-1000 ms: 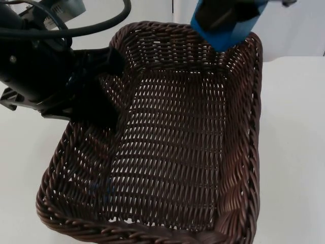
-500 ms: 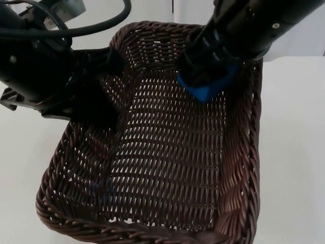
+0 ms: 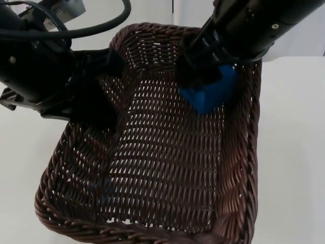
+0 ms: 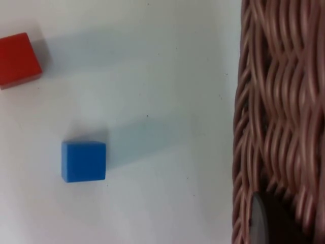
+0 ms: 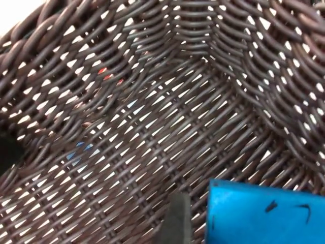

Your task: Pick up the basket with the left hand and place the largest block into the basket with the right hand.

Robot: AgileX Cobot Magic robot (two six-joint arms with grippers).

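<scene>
Basket (image 3: 167, 168) is held at its rim by the left claw (image 3: 104, 84); the blue block (image 3: 210, 94), already let go by the right claw (image 3: 203, 76), should rest low, clear of the walls.

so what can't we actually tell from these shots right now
- Top view: whether the large blue block already rests on the basket floor; the right gripper covers its upper part.
- Right wrist view: the block is cut off by the edge, so its full shape is unclear.
- Top view: the left gripper at the basket's rim is dark against the weave, so its fingers can't be made out.
- Left wrist view: how the small blue block and red block compare with the large one.
</scene>
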